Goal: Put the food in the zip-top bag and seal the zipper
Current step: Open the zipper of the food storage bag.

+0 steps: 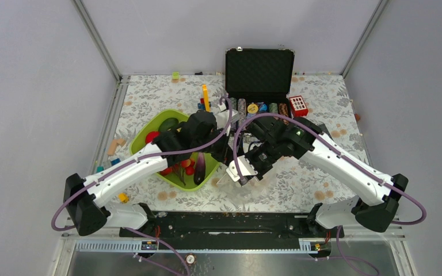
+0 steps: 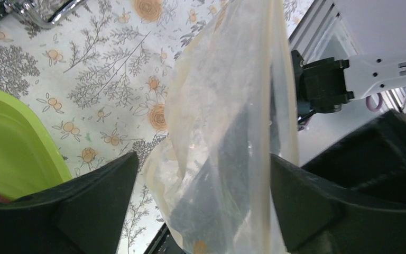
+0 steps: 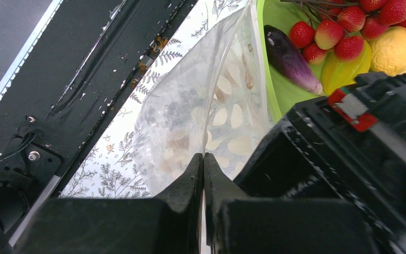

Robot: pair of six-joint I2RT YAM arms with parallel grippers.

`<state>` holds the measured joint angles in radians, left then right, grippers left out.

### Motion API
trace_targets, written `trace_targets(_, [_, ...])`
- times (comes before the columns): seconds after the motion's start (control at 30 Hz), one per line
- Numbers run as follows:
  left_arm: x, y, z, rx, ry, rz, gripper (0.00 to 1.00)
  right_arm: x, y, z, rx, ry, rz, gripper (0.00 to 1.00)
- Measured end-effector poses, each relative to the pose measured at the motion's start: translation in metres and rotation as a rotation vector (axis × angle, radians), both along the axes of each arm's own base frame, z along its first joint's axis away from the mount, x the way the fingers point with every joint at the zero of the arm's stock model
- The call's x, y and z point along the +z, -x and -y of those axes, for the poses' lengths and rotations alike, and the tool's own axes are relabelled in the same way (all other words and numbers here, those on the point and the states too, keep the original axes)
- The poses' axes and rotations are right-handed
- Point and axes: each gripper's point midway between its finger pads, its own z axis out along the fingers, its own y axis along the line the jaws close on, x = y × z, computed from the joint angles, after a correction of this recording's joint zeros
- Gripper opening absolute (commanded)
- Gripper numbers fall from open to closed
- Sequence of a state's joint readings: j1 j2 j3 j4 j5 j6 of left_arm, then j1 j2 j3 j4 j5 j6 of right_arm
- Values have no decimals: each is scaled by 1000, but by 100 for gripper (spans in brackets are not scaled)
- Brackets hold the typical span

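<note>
Right pincer [image 3: 203,161], arm reaching inward, pinches the zip-top bag [image 3: 190,106]; left pincer [image 2: 203,166] gapes around it

Clear bag [image 3: 211,106] with cream dots, lime-green tray [image 2: 10,143], floral tablecloth [image 2: 105,74]

Black case [image 1: 259,68] stood open at the far edge (poker chips [image 1: 258,107] rowed inside); lime-green tray [image 1: 156,119] lay front-left.

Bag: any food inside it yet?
No food shows through the bag, which is pinched in the shut right claw. The food lies in the tray. The part of the bag behind the claw is covered, and creased film blurs the rest.
</note>
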<state>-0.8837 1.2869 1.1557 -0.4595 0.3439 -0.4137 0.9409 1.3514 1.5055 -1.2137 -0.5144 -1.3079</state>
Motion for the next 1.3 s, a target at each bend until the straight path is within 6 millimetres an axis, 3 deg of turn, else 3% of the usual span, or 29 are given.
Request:
trace_targets(0.07, [-7,-1,1,-7,-21,-1,53,0,1,1,-4,-10,6,0])
trace_targets(0.1, [-10,-1,1,-10,-31,4,33,-1,2,3,-10,-16,8,2])
trace_targets(0.13, [-12,-2,0,-8,-40,9,6,-1,3,4,-14,-18,9,8])
trace_targets(0.17, [-13,-4,-1,-3,-50,16,0,-1,4,6,-21,-26,11,19])
trace_targets(0.23, [-15,-8,-3,21,-64,30,0,-2,7,10,-41,-39,15,43])
trace_targets(0.3, [-16,-14,-5,51,-80,52,0,-4,7,14,-87,-62,24,53])
trace_targets(0.33, [-16,-17,-6,68,-85,62,0,-5,6,14,-122,-80,28,66])
trace_targets(0.37, [-15,-20,-7,90,-88,76,0,-5,3,14,-172,-104,32,93])
trace_targets(0.4, [-12,-23,-8,111,-85,89,0,-6,1,14,-221,-133,34,99])
trace_targets(0.63, [26,-31,-13,214,35,208,0,11,-15,12,-590,-555,17,100])
trace_targets(0.87, [51,-57,-23,378,76,308,0,75,-30,24,-958,-990,-230,100])
trace_targets(0.97, [61,-73,-31,487,73,332,0,84,-42,28,-1105,-1061,-336,100])
trace_targets(1.1, [77,-88,-42,615,98,344,0,77,-62,35,-1343,-1091,-455,100])
trace_targets(1.3, [73,-96,-46,699,103,313,0,81,-98,52,-1696,-1092,-463,100])
